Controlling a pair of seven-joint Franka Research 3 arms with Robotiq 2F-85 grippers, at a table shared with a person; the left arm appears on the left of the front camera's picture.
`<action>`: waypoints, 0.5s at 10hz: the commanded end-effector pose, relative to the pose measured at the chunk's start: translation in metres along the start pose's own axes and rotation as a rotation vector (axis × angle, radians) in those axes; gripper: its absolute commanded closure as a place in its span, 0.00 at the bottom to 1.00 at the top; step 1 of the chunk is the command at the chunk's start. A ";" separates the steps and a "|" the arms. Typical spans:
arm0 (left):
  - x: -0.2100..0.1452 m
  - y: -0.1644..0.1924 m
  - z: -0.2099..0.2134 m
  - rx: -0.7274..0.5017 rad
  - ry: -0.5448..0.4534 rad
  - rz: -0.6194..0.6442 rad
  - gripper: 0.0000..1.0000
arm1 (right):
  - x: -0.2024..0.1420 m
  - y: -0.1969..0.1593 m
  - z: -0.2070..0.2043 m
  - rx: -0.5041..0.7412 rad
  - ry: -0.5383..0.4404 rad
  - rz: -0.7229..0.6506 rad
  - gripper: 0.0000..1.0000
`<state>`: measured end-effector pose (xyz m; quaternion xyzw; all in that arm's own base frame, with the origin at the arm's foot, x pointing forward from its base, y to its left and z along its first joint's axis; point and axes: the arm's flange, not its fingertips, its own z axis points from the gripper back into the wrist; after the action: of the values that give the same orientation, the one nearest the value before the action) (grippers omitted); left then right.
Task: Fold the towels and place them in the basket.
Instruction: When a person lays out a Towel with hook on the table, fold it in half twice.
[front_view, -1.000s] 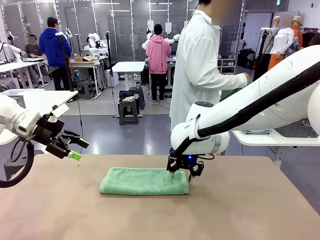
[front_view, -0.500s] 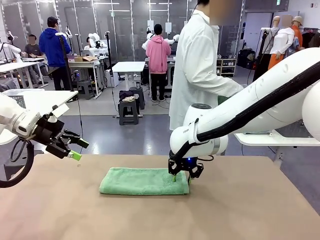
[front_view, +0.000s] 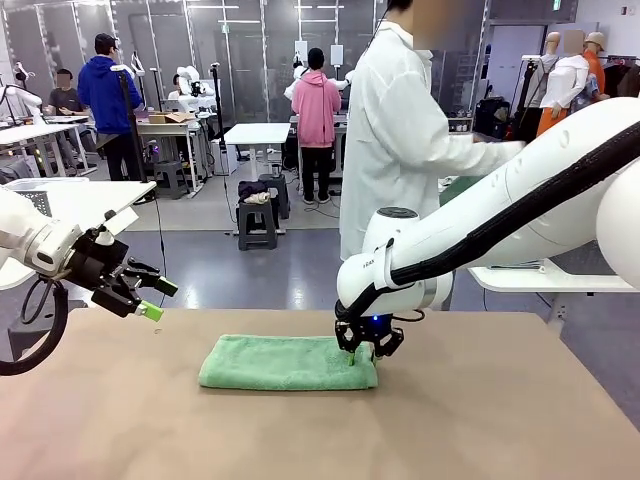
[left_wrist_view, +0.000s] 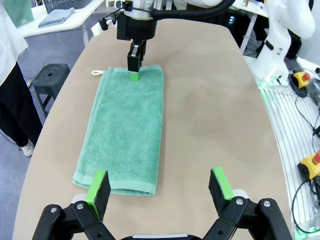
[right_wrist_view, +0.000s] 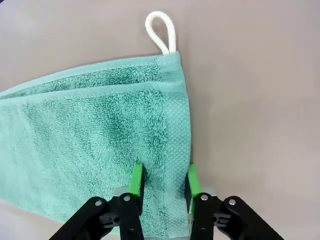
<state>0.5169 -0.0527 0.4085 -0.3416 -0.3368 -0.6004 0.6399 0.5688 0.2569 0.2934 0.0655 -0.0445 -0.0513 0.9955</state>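
Front view: your green towel (front_view: 285, 362) lies on the bench (front_view: 500, 420), folded into a long strip. I judge that a further fold and the basket are left. The right hand (front_view: 366, 352) is down on its right end, with the arm reaching in low. The left hand (front_view: 160, 300) hovers off to the left, above the bench.

Left wrist view: the left hand (left_wrist_view: 159, 182) is spread wide and empty, looking down the towel (left_wrist_view: 127, 135).

Right wrist view: the right hand (right_wrist_view: 164, 182) is closing on the towel's (right_wrist_view: 100, 140) end hem between its pads, below the white loop (right_wrist_view: 160, 30).
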 end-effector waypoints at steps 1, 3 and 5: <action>0.001 -0.002 -0.001 0.013 0.009 -0.003 0.00 | 0.003 0.005 -0.007 -0.033 -0.004 -0.033 0.91; 0.001 -0.002 -0.001 0.013 0.009 -0.003 0.00 | 0.002 0.001 -0.011 -0.042 0.006 -0.038 0.78; 0.001 -0.002 -0.001 0.013 0.009 -0.003 0.00 | 0.001 -0.003 -0.014 -0.048 0.015 -0.039 0.87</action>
<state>0.5168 -0.0527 0.4085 -0.3416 -0.3368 -0.6004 0.6399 0.5699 0.2553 0.2933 0.0643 -0.0435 -0.0538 0.9955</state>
